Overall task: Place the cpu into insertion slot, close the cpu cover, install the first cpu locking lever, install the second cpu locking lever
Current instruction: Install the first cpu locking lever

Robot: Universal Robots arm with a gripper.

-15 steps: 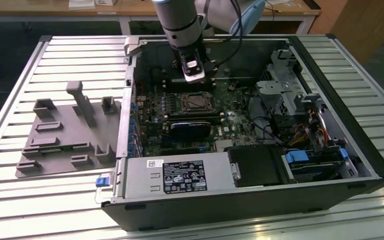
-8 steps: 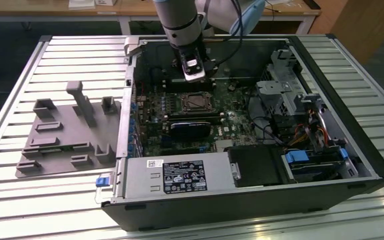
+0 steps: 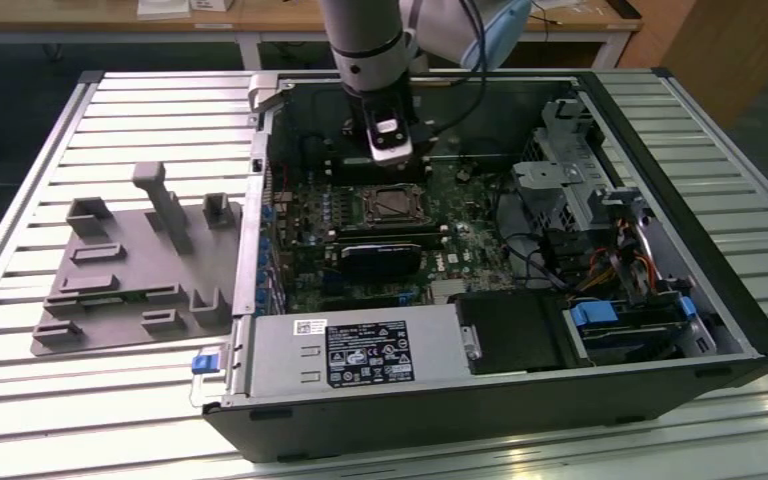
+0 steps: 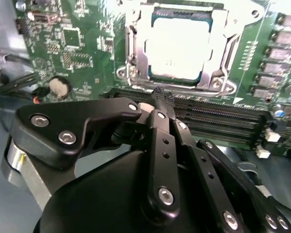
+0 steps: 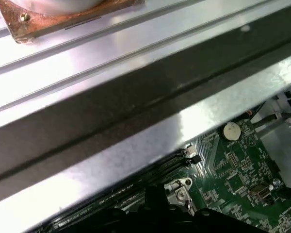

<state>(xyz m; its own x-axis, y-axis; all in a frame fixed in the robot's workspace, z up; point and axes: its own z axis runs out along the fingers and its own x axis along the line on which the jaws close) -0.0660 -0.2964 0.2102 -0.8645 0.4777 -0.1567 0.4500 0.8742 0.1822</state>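
Exterior view: you are holding the gripper (image 3: pixel 388 150) inside the open computer case (image 3: pixel 491 415), which is lying across the middle of the counter (image 3: pixel 37 180). The gripper is hanging just past the insertion slot (image 3: pixel 368 200), toward the case's far edge.

Second wrist view: the cpu (image 4: pixel 177 46) is sitting in the slot, and the cpu cover (image 4: pixel 137 48) looks to be lying flat around it. Whether either locking lever is hooked, I cannot tell. The fingers (image 4: pixel 160 126) are pressing together into one tip, clenched on nothing, and hovering near the cover's closest edge without clearly touching it. Judging from that, you are working on the levers, so be keeping the tip low, pushing on the wire alone and staying off the chip.

First wrist view: the case's metal rim (image 5: pixel 136 145) is crossing beside the green board (image 5: pixel 233 179).
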